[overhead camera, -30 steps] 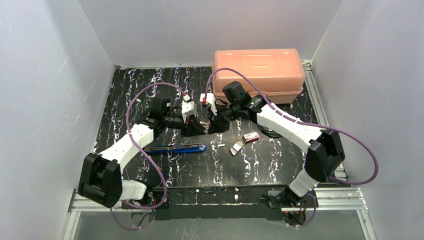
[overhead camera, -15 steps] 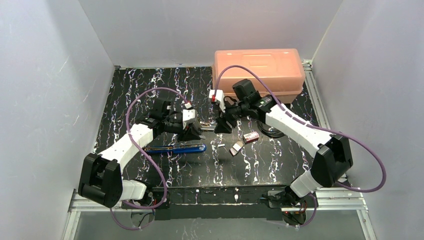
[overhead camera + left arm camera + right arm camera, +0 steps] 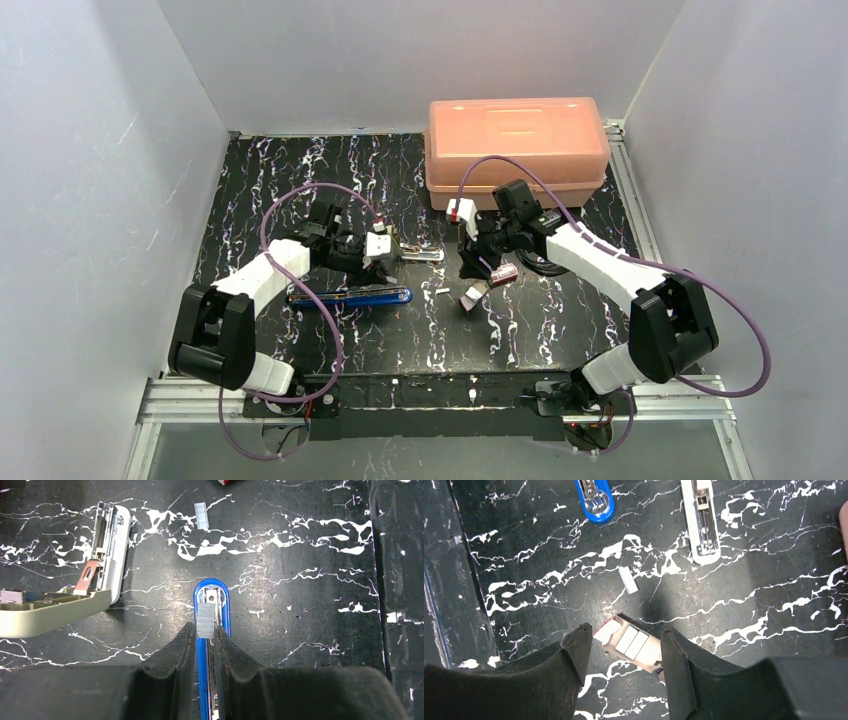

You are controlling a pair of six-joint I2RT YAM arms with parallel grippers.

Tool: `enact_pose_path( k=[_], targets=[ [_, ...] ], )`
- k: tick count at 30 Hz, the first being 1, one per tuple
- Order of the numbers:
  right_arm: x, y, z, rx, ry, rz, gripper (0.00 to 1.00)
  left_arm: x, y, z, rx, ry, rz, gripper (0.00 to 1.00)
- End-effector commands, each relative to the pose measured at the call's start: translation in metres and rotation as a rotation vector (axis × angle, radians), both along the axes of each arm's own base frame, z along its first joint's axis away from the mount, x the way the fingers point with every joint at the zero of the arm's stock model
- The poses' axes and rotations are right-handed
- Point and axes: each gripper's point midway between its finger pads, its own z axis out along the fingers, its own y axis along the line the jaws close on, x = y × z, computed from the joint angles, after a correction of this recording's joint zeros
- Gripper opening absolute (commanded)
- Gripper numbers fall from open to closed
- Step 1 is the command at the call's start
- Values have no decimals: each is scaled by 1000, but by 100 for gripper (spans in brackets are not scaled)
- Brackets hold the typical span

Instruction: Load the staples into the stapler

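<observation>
A short silvery strip of staples (image 3: 205,619) is pinched between the fingertips of my left gripper (image 3: 204,630), which is shut on it. It hangs right over the open channel of the blue stapler (image 3: 212,596), which lies flat on the mat (image 3: 350,296). My left gripper (image 3: 378,266) hovers just behind that stapler. My right gripper (image 3: 625,630) stands open and empty above the pale tray (image 3: 636,647), which holds more staples. In the top view that tray (image 3: 472,296) lies in front of the right gripper (image 3: 468,268). A loose strip (image 3: 628,579) lies between tray and stapler.
A white stapler (image 3: 420,254) lies opened between the two grippers; it also shows in the left wrist view (image 3: 111,545). The red box sleeve (image 3: 503,272) sits right of the tray. A pink lidded box (image 3: 517,150) stands at the back right, a black cable coil (image 3: 545,264) before it.
The grippers were together a second ago. The right one opened and drew away to the right over the tray. The left one, still holding the strip, moved down over the blue stapler.
</observation>
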Motion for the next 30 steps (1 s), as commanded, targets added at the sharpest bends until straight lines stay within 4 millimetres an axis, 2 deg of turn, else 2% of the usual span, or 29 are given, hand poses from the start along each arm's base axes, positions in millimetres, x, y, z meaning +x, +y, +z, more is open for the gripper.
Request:
enact_pose_path(
  k=[1, 5, 14, 20, 30],
  targets=[
    [5, -2, 8, 38, -81, 16, 60, -3, 0, 3, -2, -34, -61, 0],
    [6, -6, 1, 38, -82, 4, 60, -6, 0, -1, 2, -36, -79, 0],
    [14, -16, 0, 33, -98, -28, 59, -8, -1, -12, 31, -31, -94, 0],
    [16, -17, -1, 34, -92, -34, 59, -2, -1, -16, 51, -28, -68, 0],
    [16, -19, -6, 25, -81, -40, 59, -6, -1, -22, 80, -8, -68, 0]
  ],
)
